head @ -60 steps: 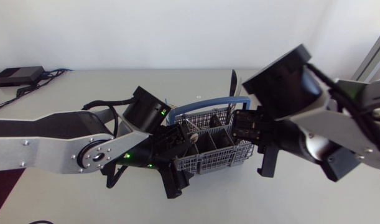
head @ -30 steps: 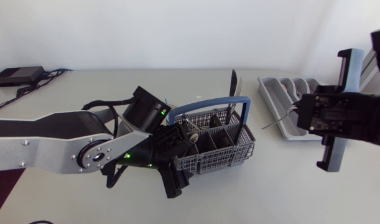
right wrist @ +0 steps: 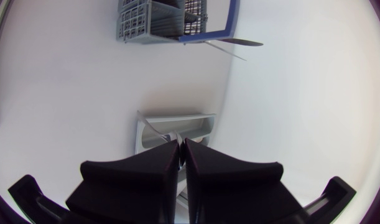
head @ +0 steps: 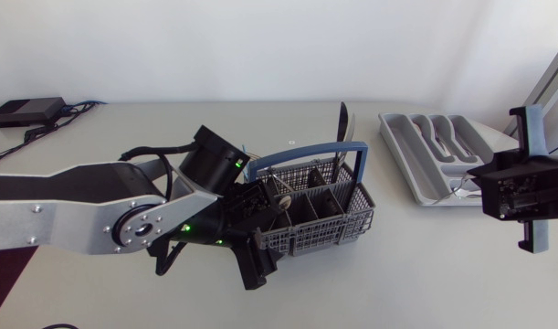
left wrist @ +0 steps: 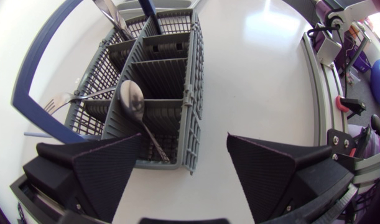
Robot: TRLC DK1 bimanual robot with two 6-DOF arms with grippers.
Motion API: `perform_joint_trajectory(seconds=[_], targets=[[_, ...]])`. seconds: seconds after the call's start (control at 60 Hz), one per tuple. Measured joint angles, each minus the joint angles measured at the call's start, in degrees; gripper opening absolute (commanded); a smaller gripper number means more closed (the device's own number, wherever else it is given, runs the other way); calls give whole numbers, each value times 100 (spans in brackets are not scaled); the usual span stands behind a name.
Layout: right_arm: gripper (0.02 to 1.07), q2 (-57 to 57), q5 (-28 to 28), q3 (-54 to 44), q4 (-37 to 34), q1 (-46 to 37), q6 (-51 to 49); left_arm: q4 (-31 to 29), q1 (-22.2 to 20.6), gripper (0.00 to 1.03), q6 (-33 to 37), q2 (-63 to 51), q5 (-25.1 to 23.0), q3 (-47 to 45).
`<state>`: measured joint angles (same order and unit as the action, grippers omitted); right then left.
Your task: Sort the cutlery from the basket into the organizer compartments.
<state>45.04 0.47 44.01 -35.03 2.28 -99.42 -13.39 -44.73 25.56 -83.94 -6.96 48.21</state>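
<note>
The grey basket (head: 320,215) with a blue handle (head: 301,153) stands mid-table and holds a spoon (left wrist: 132,102), a fork (left wrist: 60,102) and a dark utensil (head: 342,121) sticking up at its back. My left gripper (head: 256,239) is open at the basket's front-left corner, and its fingers (left wrist: 96,168) straddle that corner without gripping it. The grey organizer (head: 402,146) lies at the right with some cutlery in its compartments. My right gripper (head: 484,187) is shut on a thin silver cutlery piece (head: 459,186) at the organizer's near end. In the right wrist view the organizer (right wrist: 171,119) lies just ahead of the gripper (right wrist: 182,148).
A black box with cables (head: 27,111) sits at the table's back left corner. Bare tabletop (head: 415,265) lies between the basket and the right gripper. In the right wrist view the basket (right wrist: 155,22) is farther off.
My right arm has drawn back from the basket to the right, carrying the silver piece to the organizer's near end. The left arm and basket have kept still.
</note>
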Motion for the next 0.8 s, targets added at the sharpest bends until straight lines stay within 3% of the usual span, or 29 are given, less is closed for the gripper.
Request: perform_joint_trajectory(seconds=[0.4, 0.8], targets=[[7, 1027, -328, -273, 918, -935, -1928, 0, 0, 94, 0, 0, 0, 0], [8, 2072, 127, 120, 1364, -914, -2275, 7, 2, 94, 0, -2, 0, 0]])
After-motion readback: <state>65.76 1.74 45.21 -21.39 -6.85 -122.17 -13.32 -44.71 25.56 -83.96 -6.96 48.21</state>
